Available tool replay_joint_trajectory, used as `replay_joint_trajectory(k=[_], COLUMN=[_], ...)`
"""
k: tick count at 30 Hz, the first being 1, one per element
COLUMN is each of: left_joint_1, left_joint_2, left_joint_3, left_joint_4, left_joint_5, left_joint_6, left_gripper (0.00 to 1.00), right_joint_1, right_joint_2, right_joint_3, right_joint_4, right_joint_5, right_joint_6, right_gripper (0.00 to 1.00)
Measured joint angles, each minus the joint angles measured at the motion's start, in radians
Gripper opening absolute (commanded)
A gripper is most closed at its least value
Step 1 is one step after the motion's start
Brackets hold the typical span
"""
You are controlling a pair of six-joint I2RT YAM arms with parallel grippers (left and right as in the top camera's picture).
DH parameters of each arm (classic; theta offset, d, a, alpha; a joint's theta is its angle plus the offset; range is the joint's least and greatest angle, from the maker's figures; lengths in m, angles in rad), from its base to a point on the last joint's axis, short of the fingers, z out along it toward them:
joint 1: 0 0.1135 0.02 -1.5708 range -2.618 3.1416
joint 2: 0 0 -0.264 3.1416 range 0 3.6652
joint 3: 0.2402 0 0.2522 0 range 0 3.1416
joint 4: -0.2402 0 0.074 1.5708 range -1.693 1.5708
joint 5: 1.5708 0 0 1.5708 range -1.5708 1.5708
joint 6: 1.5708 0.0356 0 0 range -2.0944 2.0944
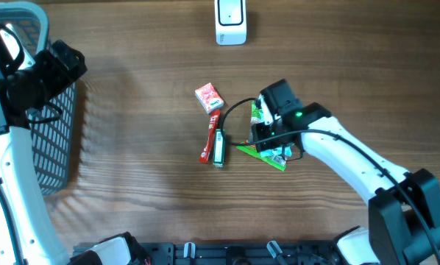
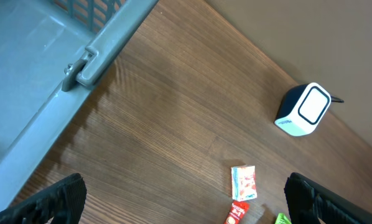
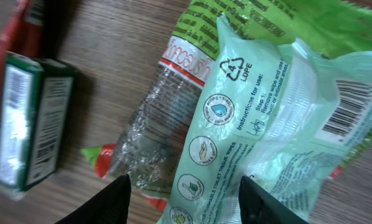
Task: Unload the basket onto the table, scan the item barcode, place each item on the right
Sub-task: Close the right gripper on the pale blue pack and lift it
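Note:
A pale green wet tissue pack fills the right wrist view, its barcode facing up at the right. My right gripper is part open over this pack, one finger at each side; from overhead the gripper sits low over the pile of packets right of centre. The white barcode scanner stands at the far edge of the table, also seen as the scanner in the left wrist view. My left gripper hangs open and empty near the basket.
A dark green box and a red stick sachet lie left of the pile. A red and white packet lies behind them. A clear crinkled packet and a bright green bag lie under the tissue pack.

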Motion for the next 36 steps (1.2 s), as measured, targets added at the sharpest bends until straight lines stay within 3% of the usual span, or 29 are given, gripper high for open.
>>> replay_joint_trajectory(k=[11,16,23,36], left_joint_1=[0.0,0.0,0.0,0.0], left_joint_2=[0.0,0.0,0.0,0.0], left_joint_3=[0.0,0.0,0.0,0.0], left_joint_4=[0.0,0.0,0.0,0.0], left_joint_5=[0.0,0.0,0.0,0.0], left_joint_6=[0.0,0.0,0.0,0.0], left_gripper=[1.0,1.0,1.0,1.0], right_joint_1=[0.175,0.247,0.248,0.248], right_joint_2=[0.001,0.002,0.003,0.048], right_joint_3=[0.0,0.0,0.0,-0.058], right_joint_4=[-0.002,-0.027,-0.026,0.061], right_joint_5=[0.302,0.482,0.541,0.556], right_joint_6=[0.083,0.184,0.293,0.349], right_gripper=[0.55,0.55,0.55,0.55])
